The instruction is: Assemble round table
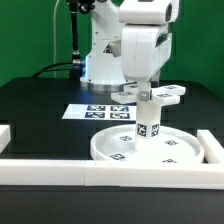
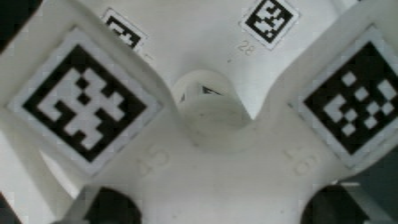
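Note:
The large rimmed round disc [image 1: 108, 150] lies flat near the front rail. The short cylindrical post [image 1: 148, 128] stands upright at its middle, tags on its side. The cross-shaped foot piece [image 1: 168, 94] sits level on top of the post. My gripper [image 1: 148, 90] comes straight down onto the foot piece and is shut on it. In the wrist view the foot piece [image 2: 214, 110] fills the frame, with tagged arms and a round hub. Both dark fingertips [image 2: 111, 205] press against its sides, with the gripper [image 2: 222, 206] around it. The top of the post is hidden under the foot piece.
The marker board [image 1: 95, 112] lies flat on the black table behind the disc. White border rails [image 1: 60, 170] run along the front, with short ends at the exterior view's left [image 1: 5, 135] and right [image 1: 210, 145]. The arm's base [image 1: 100, 60] stands at the back.

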